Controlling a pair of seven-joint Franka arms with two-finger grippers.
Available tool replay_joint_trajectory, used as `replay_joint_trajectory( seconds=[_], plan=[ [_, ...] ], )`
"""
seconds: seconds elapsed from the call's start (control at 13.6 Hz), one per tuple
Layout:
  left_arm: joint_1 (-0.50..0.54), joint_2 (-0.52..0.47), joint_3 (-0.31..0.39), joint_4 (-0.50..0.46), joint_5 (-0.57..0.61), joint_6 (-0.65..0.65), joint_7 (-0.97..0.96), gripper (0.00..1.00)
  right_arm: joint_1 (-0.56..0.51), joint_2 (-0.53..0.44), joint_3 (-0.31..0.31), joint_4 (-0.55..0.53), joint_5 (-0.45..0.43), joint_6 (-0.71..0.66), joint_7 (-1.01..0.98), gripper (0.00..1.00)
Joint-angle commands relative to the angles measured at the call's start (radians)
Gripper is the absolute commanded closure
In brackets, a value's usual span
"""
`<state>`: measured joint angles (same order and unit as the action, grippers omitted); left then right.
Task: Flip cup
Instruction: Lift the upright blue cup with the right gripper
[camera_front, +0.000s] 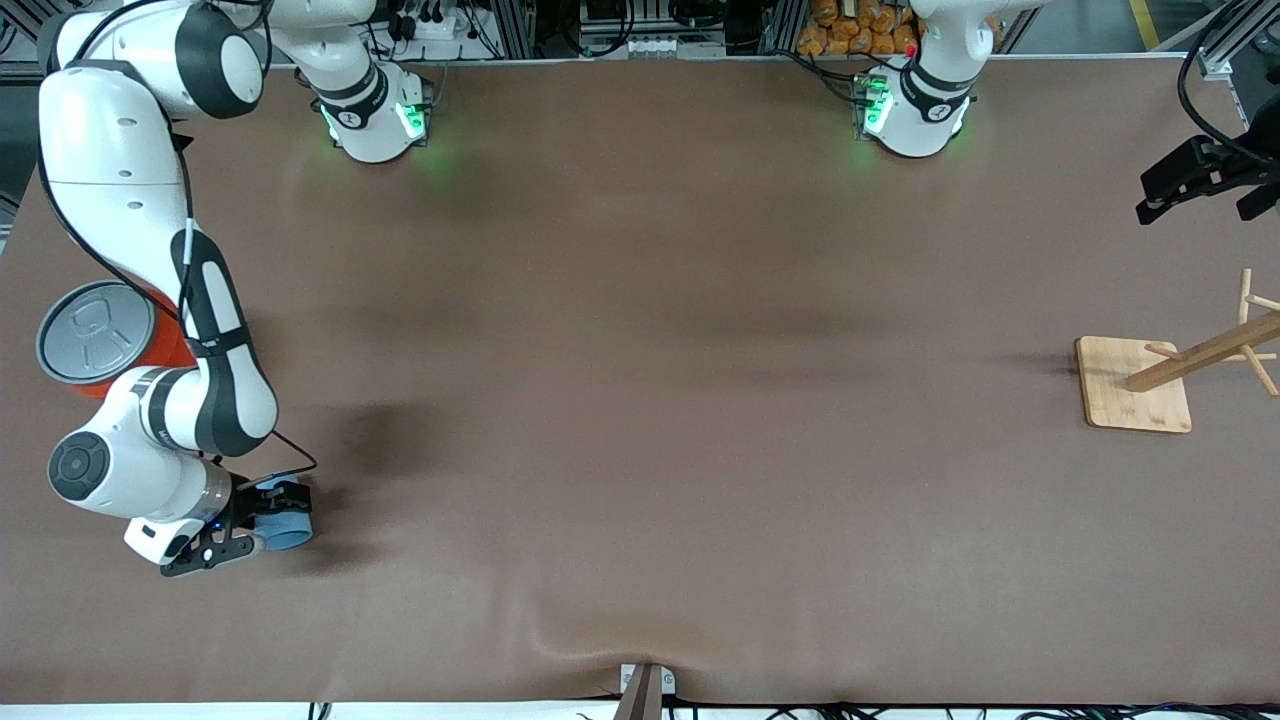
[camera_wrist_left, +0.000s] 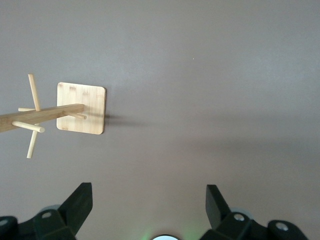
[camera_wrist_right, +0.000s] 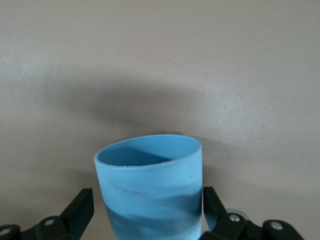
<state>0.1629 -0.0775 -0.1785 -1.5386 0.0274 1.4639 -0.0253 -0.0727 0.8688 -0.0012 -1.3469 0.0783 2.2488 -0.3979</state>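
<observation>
The light blue cup (camera_front: 291, 527) lies on its side on the brown table, close to the front camera at the right arm's end. In the right wrist view the cup (camera_wrist_right: 150, 185) sits between the fingers with its light blue mouth pointing away from the wrist. My right gripper (camera_front: 264, 521) is low over the table with its open jaws on either side of the cup (camera_wrist_right: 148, 206); a gap shows beside one finger (camera_wrist_right: 82, 205). My left gripper (camera_front: 1200, 182) is open and empty, waiting high over the left arm's end of the table (camera_wrist_left: 149, 201).
A large orange-red can with a grey lid (camera_front: 95, 333) stands beside the right arm, farther from the front camera than the cup. A wooden peg rack (camera_front: 1205, 350) on a square base (camera_front: 1120, 395) stands at the left arm's end; it also shows in the left wrist view (camera_wrist_left: 82, 107).
</observation>
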Motion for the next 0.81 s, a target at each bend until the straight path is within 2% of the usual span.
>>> replay_joint_trajectory(
  seconds=[0.0,0.07,0.15,0.22,0.29,0.73],
  plan=[
    [0.007,-0.001,-0.004,0.015,0.0,-0.005,0.018,0.0,-0.015,0.001,0.012,-0.015,-0.003,0.0,-0.036,0.03],
    [0.007,-0.002,-0.004,0.015,0.0,-0.005,0.018,0.0,-0.016,0.001,0.012,-0.02,-0.003,0.003,-0.051,0.06],
    [0.007,-0.002,-0.004,0.015,0.0,-0.005,0.018,0.0,-0.015,0.001,0.012,-0.021,-0.003,0.003,-0.053,0.19],
    [0.007,-0.001,-0.004,0.015,0.0,-0.005,0.018,0.0,-0.015,0.001,0.012,-0.021,-0.003,0.002,-0.055,0.36],
    [0.007,-0.001,-0.004,0.015,0.0,-0.005,0.018,0.0,-0.015,0.001,0.012,-0.021,-0.003,0.002,-0.056,0.43],
    [0.009,0.001,-0.002,0.015,0.0,-0.005,0.018,0.0,-0.009,-0.007,0.013,-0.015,-0.003,0.0,-0.159,0.41]
  ],
)
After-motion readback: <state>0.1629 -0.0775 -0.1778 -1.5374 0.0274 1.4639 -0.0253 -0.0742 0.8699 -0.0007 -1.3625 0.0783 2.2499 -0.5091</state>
